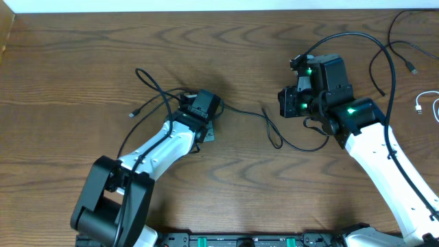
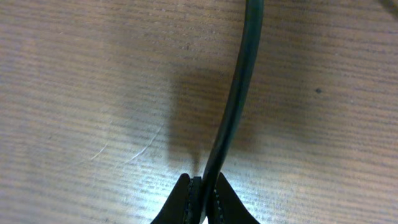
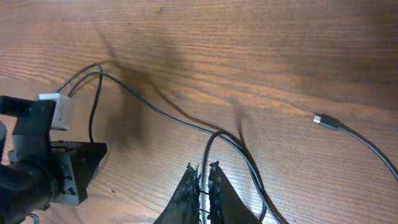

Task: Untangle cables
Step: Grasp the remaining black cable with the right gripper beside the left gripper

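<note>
bare desk (image 1: pixel 62 75) lies open at the far left and in the lower middle of the frame. across the centre a black cable (image 1: pixel 274 134) runs from the left end effector (image 1: pixel 209 113) to the right end effector (image 1: pixel 285 103), barring that gap. at upper right, loose black cables (image 1: pixel 402 55) and a white cable (image 1: pixel 429 106) clutter the edge.

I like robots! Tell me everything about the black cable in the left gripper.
The black cable is thin, smooth and rubbery-looking. The left gripper is shut on it, pinching it between two dark fingers. From there it curves away over the brown wooden table, leaving a soft shadow. No plug shows in the wrist view.
</note>
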`<state>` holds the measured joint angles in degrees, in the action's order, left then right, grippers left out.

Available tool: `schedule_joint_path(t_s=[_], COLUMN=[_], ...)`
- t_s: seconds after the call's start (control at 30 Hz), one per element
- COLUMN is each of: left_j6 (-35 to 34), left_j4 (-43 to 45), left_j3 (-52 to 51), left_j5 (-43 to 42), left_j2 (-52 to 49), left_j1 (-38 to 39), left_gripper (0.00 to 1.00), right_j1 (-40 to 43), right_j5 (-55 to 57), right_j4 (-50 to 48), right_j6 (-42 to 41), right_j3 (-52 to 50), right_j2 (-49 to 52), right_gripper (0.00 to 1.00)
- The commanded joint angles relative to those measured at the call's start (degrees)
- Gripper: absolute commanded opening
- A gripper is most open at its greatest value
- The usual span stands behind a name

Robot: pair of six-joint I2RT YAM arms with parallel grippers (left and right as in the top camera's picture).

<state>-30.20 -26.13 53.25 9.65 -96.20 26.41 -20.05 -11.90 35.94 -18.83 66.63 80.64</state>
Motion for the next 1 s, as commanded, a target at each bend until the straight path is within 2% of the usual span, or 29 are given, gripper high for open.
schedule_joint_path(t_s=[0.0,0.1,0.17,0.4,0.5,0.63,0.77,0.97], left_j6=[-0.7,-1.4,-4.87,-11.26,-17.29,-29.0,-35.69,-35.69], left_j4=[-1.01,-0.96,-0.92,3.63,5.01,8.17,15.43,38.34], left_j3=[1.16,1.16,1.16,1.16,1.16,1.16,1.16,1.16], left_j5=[1.31,1.29,0.68,-8.13,-9.27,-9.27,-11.76,-30.25], left_j2=[4.79,10.43,14.62,25.83,27.43,26.97,25.44,21.14], left_j1=[-0.02,-0.02,-0.02,-0.02,-0.02,-0.02,0.04,0.04], left_gripper=[0.08,0.08,0.08,0.08,0.08,0.08,0.08,0.08], right_j1=[0.11,0.11,0.11,0.15,0.15,0.15,0.13,0.13], right_j5=[0.44,0.46,0.96,7.06,8.83,12.35,11.87,6.97], right_j4=[0.74,1.64,2.4,9.01,12.35,15.5,16.13,16.04], right_j6=[0.66,0.66,0.61,-3.58,-3.87,-3.89,-4.33,-4.33], right_j3=[0.07,0.04,0.04,0.04,0.0,0.0,0.0,0.0], right_j2=[0.07,0.07,0.07,0.52,1.64,4.37,8.37,14.38], right_gripper=[0.05,0.13,0.18,0.36,0.51,0.57,0.66,0.72])
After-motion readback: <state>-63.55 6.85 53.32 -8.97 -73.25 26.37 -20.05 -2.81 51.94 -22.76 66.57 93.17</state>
